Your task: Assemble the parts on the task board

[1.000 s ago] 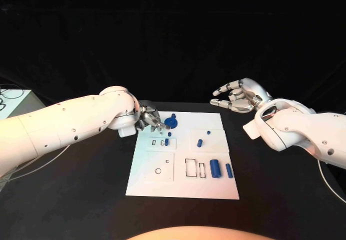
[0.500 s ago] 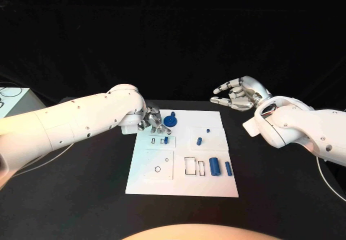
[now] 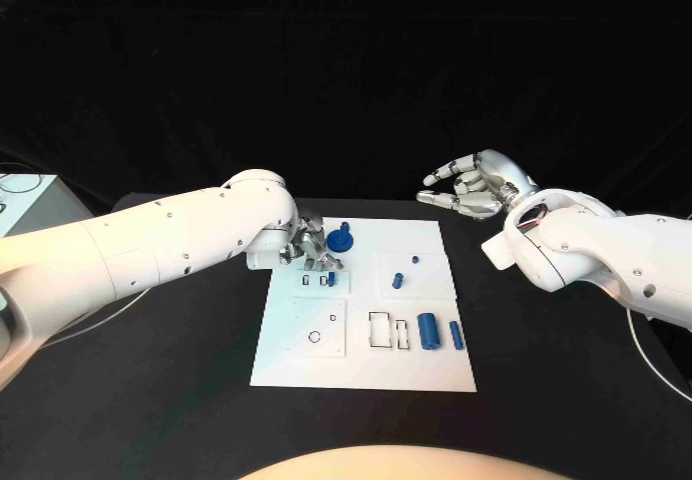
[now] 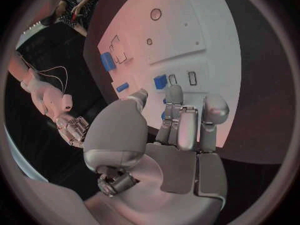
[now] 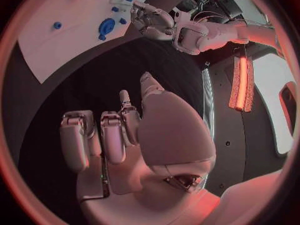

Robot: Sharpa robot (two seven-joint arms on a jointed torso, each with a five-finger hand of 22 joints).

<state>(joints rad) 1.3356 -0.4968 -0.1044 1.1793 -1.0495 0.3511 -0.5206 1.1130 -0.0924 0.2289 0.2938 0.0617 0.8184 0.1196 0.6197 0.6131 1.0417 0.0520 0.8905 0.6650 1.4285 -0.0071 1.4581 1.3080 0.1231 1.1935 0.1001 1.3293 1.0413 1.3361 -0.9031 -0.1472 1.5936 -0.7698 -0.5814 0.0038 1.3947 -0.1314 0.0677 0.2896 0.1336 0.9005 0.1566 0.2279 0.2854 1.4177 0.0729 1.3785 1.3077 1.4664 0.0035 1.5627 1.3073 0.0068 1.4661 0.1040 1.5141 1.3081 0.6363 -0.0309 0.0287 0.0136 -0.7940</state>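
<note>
setting: a black worktop (image 3: 130, 400) is carrying a white task board (image 3: 368, 375) in its middle, with the board's long axis running from the robot outward.
task board: it is lying flat, with raised white panels and small slots and round holes in its surface.
left robot hand (image 3: 309, 248): it is hovering over the far left part of the task board, fingers pointing down and bunched narrowly together. whether anything is pinched in the fingertips cannot be told.
left wrist camera: the left robot hand's fingers (image 4: 178, 120) are reaching toward the board just beside a small blue square part (image 4: 160, 81) and two small slots.
right robot hand (image 3: 470, 190): it is hanging above the worktop beyond the board's far right corner, well apart from the parts, fingers loosely curled and spread, holding nothing.
round blue part (image 3: 340, 241): it is sitting near the board's far edge, just beside the left robot hand.
small blue parts: a short one (image 3: 398, 282) is standing right of centre, with a tiny one (image 3: 415, 260) just beyond it.
blue cylinder (image 3: 428, 329): it is lying on the board's right side, long axis pointing away from the robot, parallel to the board's long edge.
thin blue rod (image 3: 457, 336): it is lying just right of the cylinder, near the board's right edge, pointing the same way.
</note>
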